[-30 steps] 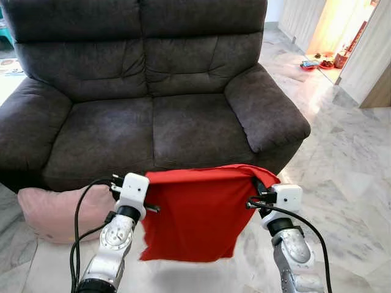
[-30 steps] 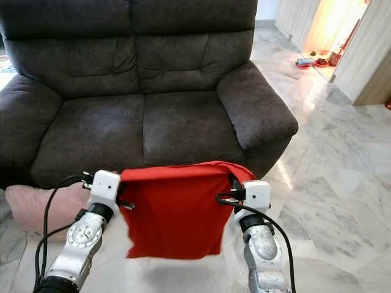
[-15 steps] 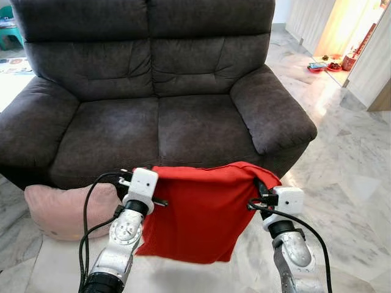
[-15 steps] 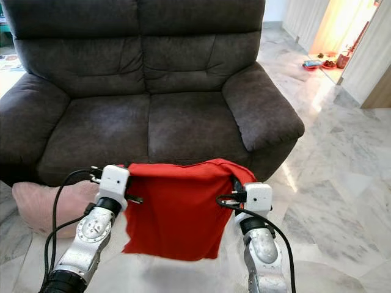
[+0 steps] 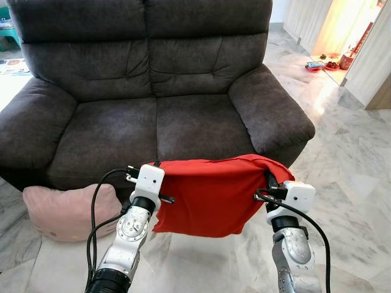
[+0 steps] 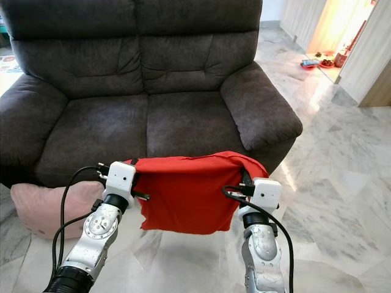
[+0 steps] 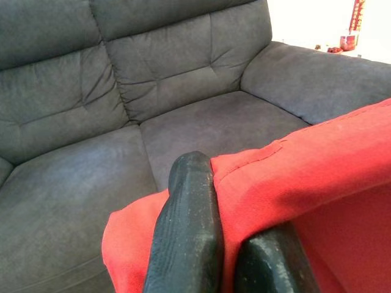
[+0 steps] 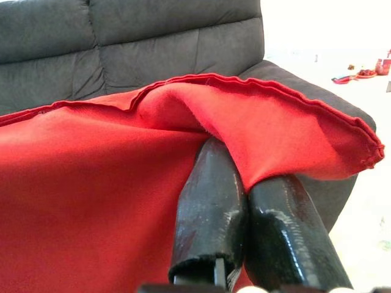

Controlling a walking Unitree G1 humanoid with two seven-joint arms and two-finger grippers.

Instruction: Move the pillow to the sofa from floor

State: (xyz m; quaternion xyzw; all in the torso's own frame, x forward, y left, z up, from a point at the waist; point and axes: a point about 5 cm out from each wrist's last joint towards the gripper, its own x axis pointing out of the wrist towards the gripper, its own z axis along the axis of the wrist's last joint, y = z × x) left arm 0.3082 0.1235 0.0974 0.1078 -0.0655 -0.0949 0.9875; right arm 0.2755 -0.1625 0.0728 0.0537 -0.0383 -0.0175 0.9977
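I hold one red cloth (image 5: 211, 195), flat and limp, stretched between my two grippers in the air just before the front edge of the sofa (image 5: 153, 91). My left gripper (image 7: 223, 244) has its two black fingers closed tight on one top corner of the red cloth, and my right gripper (image 8: 250, 226) is closed in the same way on the other top corner, so the fabric hangs down from both. The long axis of the red cloth runs from one gripper to the other, parallel to the front edge of the sofa, and the seat cushions lie straight ahead of both grippers and a little lower than the held edge. Both arms look about equally near to the sofa, so I judge the next move is forward together, then release over the seat. I count one sofa with two seat cushions, one red cloth, and one pink pillow (image 5: 64, 210) on the floor (image 5: 354, 152), against the base of the sofa below its left armrest
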